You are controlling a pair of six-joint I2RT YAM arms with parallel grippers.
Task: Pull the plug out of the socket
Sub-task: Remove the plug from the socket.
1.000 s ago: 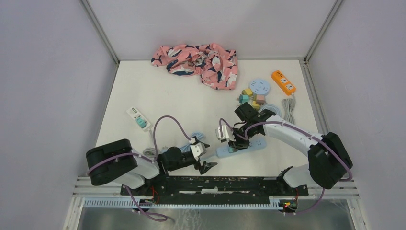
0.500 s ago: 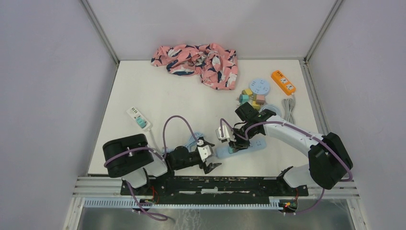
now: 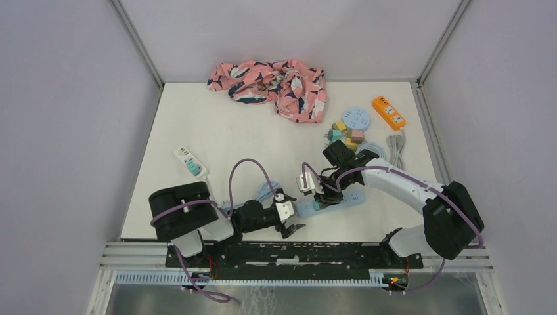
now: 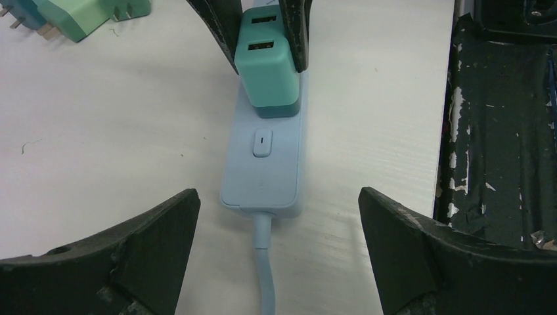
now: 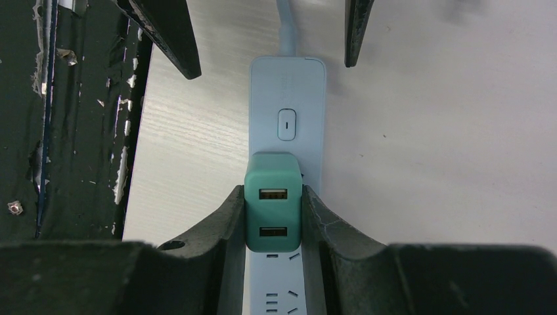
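The right gripper (image 5: 273, 216) is clenched on a teal two-port USB charger plug (image 5: 272, 172), one finger pressed to each side of it. The plug is seated in a pale blue power strip (image 5: 287, 92), just beside the strip's switch button (image 5: 287, 124). The strip lies flat on the white surface (image 3: 217, 131), near its front edge and a little right of centre. The left gripper (image 4: 274, 203) hangs low at the strip's cable end, spread wide and grasping nothing, its fingers apart from the strip on either side. A pale blue cable (image 4: 265, 275) leaves that end between them. At the far edge lies a crumpled pink patterned cloth (image 3: 269, 82). Toward the far right are an orange power strip (image 3: 388, 112), a round pale blue socket (image 3: 355, 119) and a cluster of small coloured plugs (image 3: 345, 134). A white power strip (image 3: 185, 156) carrying a teal plug lies well apart at the left.
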